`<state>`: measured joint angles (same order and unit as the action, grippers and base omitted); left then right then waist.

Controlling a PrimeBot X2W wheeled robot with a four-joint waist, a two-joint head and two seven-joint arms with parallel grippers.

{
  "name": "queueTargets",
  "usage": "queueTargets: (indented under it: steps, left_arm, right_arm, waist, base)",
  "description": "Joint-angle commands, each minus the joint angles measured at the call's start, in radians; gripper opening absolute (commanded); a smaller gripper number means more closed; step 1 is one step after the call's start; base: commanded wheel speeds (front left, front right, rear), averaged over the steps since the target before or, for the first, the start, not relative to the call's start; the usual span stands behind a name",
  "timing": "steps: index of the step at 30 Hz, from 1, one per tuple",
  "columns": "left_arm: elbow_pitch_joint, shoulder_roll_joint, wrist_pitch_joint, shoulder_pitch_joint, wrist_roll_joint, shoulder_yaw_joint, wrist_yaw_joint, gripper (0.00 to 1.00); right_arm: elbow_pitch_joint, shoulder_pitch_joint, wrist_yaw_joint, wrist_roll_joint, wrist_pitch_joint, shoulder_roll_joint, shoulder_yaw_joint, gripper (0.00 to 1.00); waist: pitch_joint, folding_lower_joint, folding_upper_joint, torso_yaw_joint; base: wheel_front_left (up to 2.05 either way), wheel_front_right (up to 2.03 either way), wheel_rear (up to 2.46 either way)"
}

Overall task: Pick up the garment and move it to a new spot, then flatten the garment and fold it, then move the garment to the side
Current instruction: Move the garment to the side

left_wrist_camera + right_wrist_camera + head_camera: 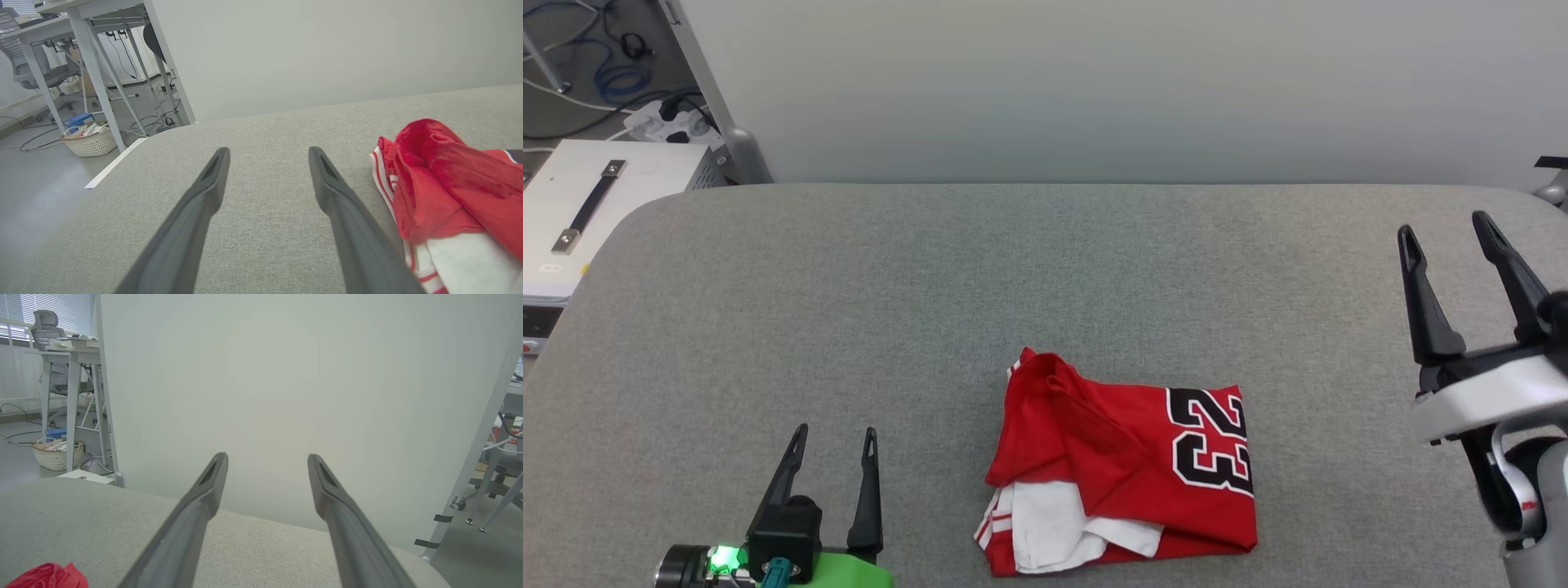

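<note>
My left gripper (837, 429) and right gripper (1442, 224) both gape empty, so I'd pinch every layer edging the red jersey (1127, 474).

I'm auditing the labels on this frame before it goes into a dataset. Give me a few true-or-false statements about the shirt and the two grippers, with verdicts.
1. The garment lies rumpled on the grey table, not spread flat. True.
2. The left gripper is shut on the garment. False: it is open, holds nothing and stands apart from the garment, to its left.
3. The right gripper is open and holds nothing. True.
4. The numerals on the garment read 45. False: they read 23.
</note>
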<state>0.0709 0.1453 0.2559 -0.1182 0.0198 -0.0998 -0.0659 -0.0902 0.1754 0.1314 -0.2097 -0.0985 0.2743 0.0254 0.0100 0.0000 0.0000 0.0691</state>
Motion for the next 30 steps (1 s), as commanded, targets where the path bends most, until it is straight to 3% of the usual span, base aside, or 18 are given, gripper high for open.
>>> queueTargets:
  steps: [1, 9, 12, 13, 15, 22, 30]
  left_arm:
    - [-0.002, -0.002, 0.006, 0.016, 0.003, 0.0, 0.003, 1.0]
    - [-0.007, -0.006, 0.006, 0.032, 0.005, 0.006, 0.002, 1.0]
    - [-0.008, -0.008, 0.006, 0.042, 0.004, 0.006, 0.003, 1.0]
    - [-0.009, -0.01, 0.006, 0.055, 0.003, 0.005, 0.005, 1.0]
    - [-0.01, -0.011, 0.006, 0.062, 0.003, 0.006, 0.004, 1.0]
    - [-0.015, -0.018, 0.006, 0.089, 0.002, 0.007, 0.005, 1.0]
    - [-0.015, -0.027, 0.006, 0.125, 0.0, -0.001, 0.01, 1.0]
  right_arm:
    - [0.008, 0.038, -0.001, -0.031, 0.045, 0.024, 0.03, 1.0]
    - [0.061, 0.187, -0.001, -0.256, 0.427, 0.148, 0.229, 1.0]
    - [0.094, 0.207, -0.001, -0.336, 0.552, 0.177, 0.292, 1.0]
    - [0.127, 0.214, -0.001, -0.414, 0.661, 0.209, 0.353, 1.0]
    - [0.147, 0.211, -0.001, -0.46, 0.726, 0.226, 0.392, 1.0]
    - [0.2, 0.2, -0.001, -0.557, 0.82, 0.234, 0.48, 1.0]
    - [0.305, 0.213, -0.001, -0.583, 0.82, 0.206, 0.537, 1.0]
  waist:
    - [-0.014, 0.0, 0.0, 0.01]
    - [-0.048, 0.0, 0.0, 0.023]
    - [-0.062, 0.0, 0.0, 0.027]
    - [-0.077, 0.0, 0.0, 0.034]
    - [-0.088, 0.0, 0.0, 0.038]
    - [-0.137, 0.0, 0.0, 0.052]
    - [-0.197, 0.0, 0.0, 0.073]
  base:
    - [0.0, 0.0, 0.0]
    - [0.0, 0.0, 0.0]
    - [0.0, 0.0, 0.0]
    - [0.0, 0.0, 0.0]
    - [0.0, 0.0, 0.0]
    - [0.0, 0.0, 0.0]
    - [0.0, 0.0, 0.0]
